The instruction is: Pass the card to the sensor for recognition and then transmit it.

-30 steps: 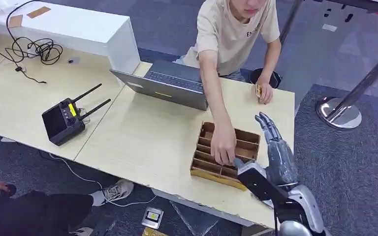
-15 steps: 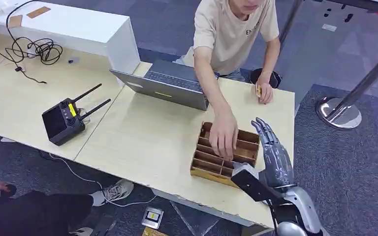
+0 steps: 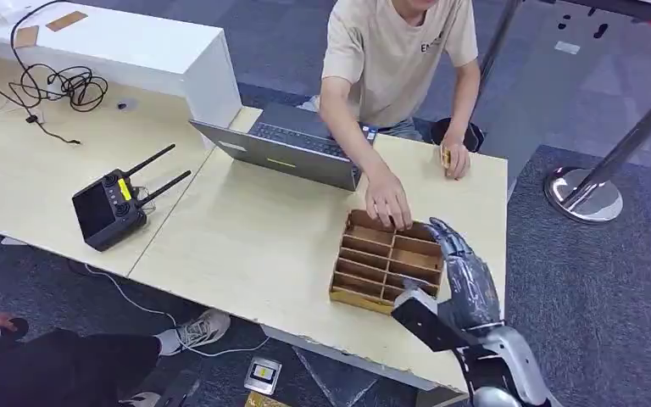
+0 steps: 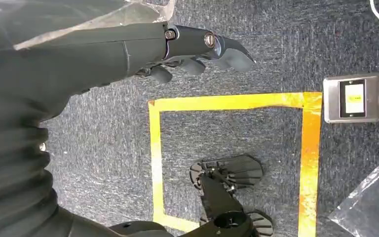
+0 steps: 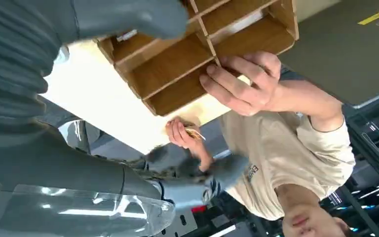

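Desk [image 3: 246, 246]: pale wood, several sections.
Cables [image 3: 55, 85]: black, coiled at the far left of the desk.
Remote controller [image 3: 110, 208]: black, two antennas, yellow label, near the desk's front edge.
Laptop [image 3: 284, 153]: grey, open, at the far side of the desk in front of the person.
Person [image 3: 403, 51]: beige T-shirt, seated behind the desk. One hand [image 3: 387, 203] rests on the far rim of the divider box; the other hand [image 3: 455, 159], near the desk's far right corner, pinches a small yellowish card [image 3: 445, 156].
Divider box [image 3: 386, 261]: brown cardboard, slotted compartments, near the desk's front right edge.
Right hand [image 3: 466, 275]: fingers [image 3: 442, 233] extended and apart, gripping nothing, just beside the box's right side and over its near right corner.
Left hand [image 4: 197, 49]: hangs above grey carpet marked with yellow tape [image 4: 227, 102]; fingers loosely curved, gripping nothing.
Stanchion base [image 3: 583, 197]: chrome, on the carpet right of the desk.
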`<state>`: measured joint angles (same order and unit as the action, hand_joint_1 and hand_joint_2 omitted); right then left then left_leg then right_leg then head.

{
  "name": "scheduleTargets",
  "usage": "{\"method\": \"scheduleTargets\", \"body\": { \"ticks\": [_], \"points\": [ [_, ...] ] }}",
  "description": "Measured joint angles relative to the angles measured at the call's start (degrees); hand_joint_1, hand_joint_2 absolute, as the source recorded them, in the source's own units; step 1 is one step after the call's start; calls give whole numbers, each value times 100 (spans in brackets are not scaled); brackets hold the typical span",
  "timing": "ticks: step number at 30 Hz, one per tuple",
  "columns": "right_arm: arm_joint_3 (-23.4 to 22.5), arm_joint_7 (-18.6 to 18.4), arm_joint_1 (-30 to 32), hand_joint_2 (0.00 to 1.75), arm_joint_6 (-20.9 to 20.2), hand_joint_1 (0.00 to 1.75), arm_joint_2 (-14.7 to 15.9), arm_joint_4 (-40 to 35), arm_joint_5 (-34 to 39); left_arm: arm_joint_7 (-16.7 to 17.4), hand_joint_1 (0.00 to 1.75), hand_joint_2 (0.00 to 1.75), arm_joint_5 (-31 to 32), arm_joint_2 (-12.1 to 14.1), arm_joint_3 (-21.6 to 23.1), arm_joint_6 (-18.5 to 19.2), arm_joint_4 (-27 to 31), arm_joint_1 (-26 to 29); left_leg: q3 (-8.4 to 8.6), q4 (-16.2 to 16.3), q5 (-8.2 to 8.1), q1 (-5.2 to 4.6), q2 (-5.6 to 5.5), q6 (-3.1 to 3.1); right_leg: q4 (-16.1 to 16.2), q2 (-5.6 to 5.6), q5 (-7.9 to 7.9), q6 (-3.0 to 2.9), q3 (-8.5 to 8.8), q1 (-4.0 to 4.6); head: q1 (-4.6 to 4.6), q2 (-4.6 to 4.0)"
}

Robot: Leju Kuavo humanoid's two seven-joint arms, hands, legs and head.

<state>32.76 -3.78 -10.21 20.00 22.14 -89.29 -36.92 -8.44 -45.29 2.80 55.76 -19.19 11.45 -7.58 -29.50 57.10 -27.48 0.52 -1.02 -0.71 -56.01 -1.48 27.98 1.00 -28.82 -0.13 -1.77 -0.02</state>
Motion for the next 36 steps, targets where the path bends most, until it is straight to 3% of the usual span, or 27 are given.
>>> {"method": "scheduleTargets", "body": {
  "ticks": [9,14,17,18,19,22,24,26,27,28,29,31,32,34,36],
  "points": [
    [20,0,2,175,53,84,4,55,68,59,0,175,4,0,0,0,0,-33,0,0,0,0,0,0,0,0,0,0,0,0,0,0],
    [48,0,3,175,61,59,7,74,74,61,0,175,9,0,0,0,0,-40,0,0,0,0,0,0,0,0,0,0,0,0,0,0],
    [59,0,8,175,68,61,7,83,74,61,0,175,11,0,0,0,0,-41,0,0,0,0,0,0,0,0,0,0,0,0,-2,0],
    [68,0,11,175,68,65,7,92,72,61,0,175,11,0,0,0,0,-41,0,0,0,0,0,0,0,0,0,0,0,0,0,0],
    [79,0,13,175,70,82,7,98,61,63,0,175,13,0,0,0,0,-42,0,0,0,0,0,0,0,0,0,0,0,0,0,0],
    [107,-46,16,175,90,82,7,116,-66,68,0,175,24,0,0,0,0,-45,0,0,0,0,0,0,0,0,0,0,0,0,-2,0],
    [131,-103,15,175,103,91,4,160,-208,70,0,175,39,0,0,0,0,-49,-1,0,0,0,0,0,0,0,0,0,0,0,0,0],
    [153,-129,14,175,120,110,4,221,-315,83,0,175,52,0,0,7,0,-54,-1,0,0,0,0,0,0,0,0,0,0,0,-2,0],
    [164,-146,12,175,129,110,2,262,-356,94,0,175,55,0,0,7,0,-56,-1,0,0,0,0,0,0,0,0,0,0,0,0,0],
    [168,-155,12,175,140,140,2,293,-376,94,0,175,55,0,0,9,0,-57,-1,0,0,0,0,0,0,0,0,0,1,0,-2,0],
    [181,-160,11,175,166,141,2,352,-376,94,0,175,55,0,0,9,0,-58,-1,0,0,0,0,0,0,0,0,0,0,0,-2,0],
    [199,-160,12,175,206,136,0,433,-372,94,0,175,57,0,0,9,0,-59,-1,0,0,0,0,0,0,0,0,0,0,0,0,0],
    [210,-151,11,175,238,101,0,483,-350,94,0,175,57,0,0,9,0,-60,-1,0,0,0,0,0,0,0,0,0,0,0,0,0],
    [227,-146,13,175,286,89,0,568,-328,94,0,175,59,0,0,7,0,-60,-1,0,0,0,0,0,0,0,0,0,0,0,0,0],
    [234,-142,14,175,319,87,0,638,-310,94,0,175,61,0,0,7,0,-59,-1,0,0,0,0,0,0,0,0,0,0,0,-2,0]
  ]
}}
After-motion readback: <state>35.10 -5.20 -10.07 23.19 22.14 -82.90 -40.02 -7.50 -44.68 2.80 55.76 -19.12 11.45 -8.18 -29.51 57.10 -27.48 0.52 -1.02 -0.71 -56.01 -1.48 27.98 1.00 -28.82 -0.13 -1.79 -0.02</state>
